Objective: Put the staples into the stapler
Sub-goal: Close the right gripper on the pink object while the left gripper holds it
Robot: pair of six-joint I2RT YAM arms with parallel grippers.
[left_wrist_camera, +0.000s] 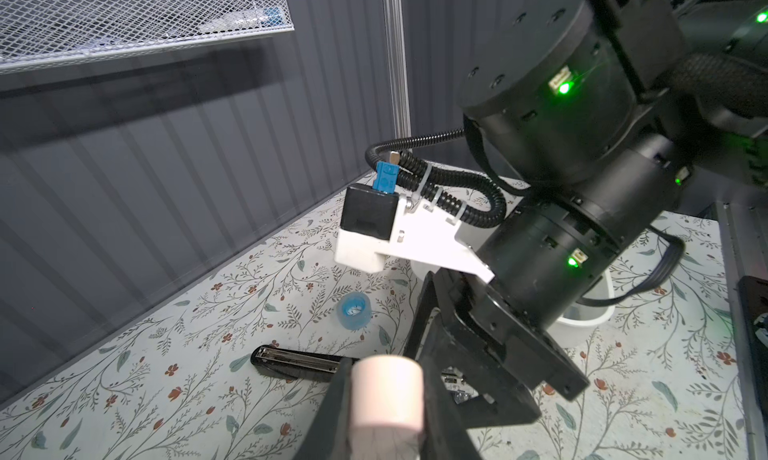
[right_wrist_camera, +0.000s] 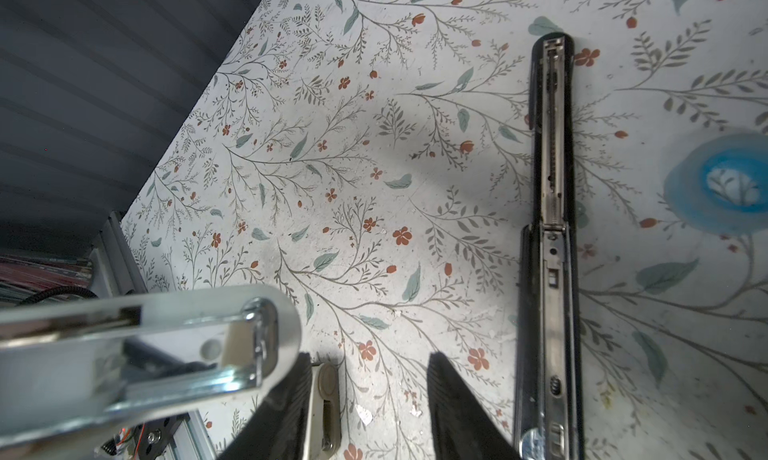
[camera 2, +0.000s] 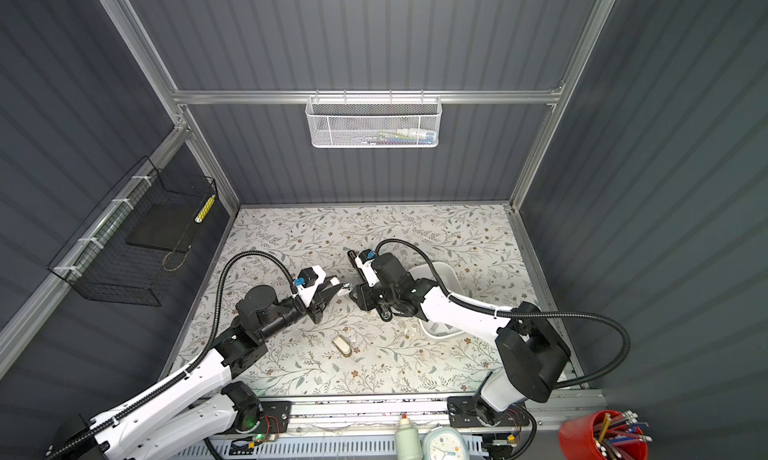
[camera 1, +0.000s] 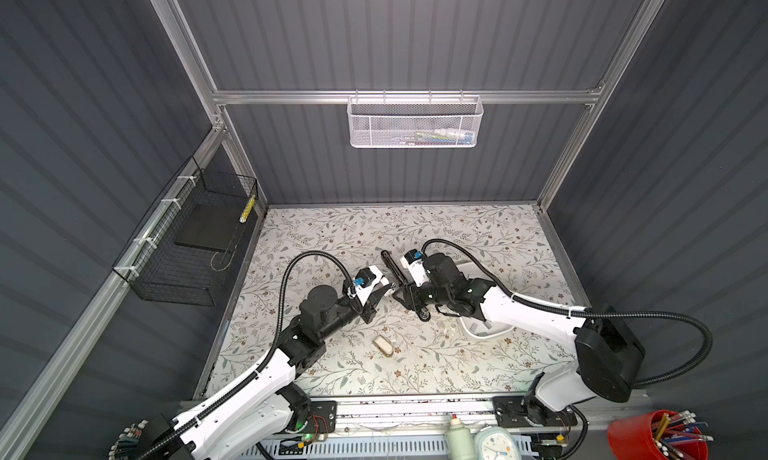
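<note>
- The right pincer [right_wrist_camera: 370, 358] stands partly open and empty; bare bench [right_wrist_camera: 374, 229] shows between its fingers.
- The left pincer [left_wrist_camera: 386, 379] is closed on a pale rounded object [left_wrist_camera: 386, 399] that cannot be identified. In both top views its tip sits close to the right pincer's.
- Just beside the right pincer lies the black stapler [right_wrist_camera: 548, 229], folded open flat with its channel facing up. Its long axis runs roughly the way the fingers point, outside one finger rather than between them.
- What appear to be the staples [camera 2: 437, 328] lie as grey strips in a white tub [camera 2: 446, 268], mostly hidden under the right forearm and to the right of the stapler.
- The right arm is the nearer to both. Its next reach probably goes to the object in the left pincer, to take it over, and any strip fetched must come back aligned with the channel.
</note>
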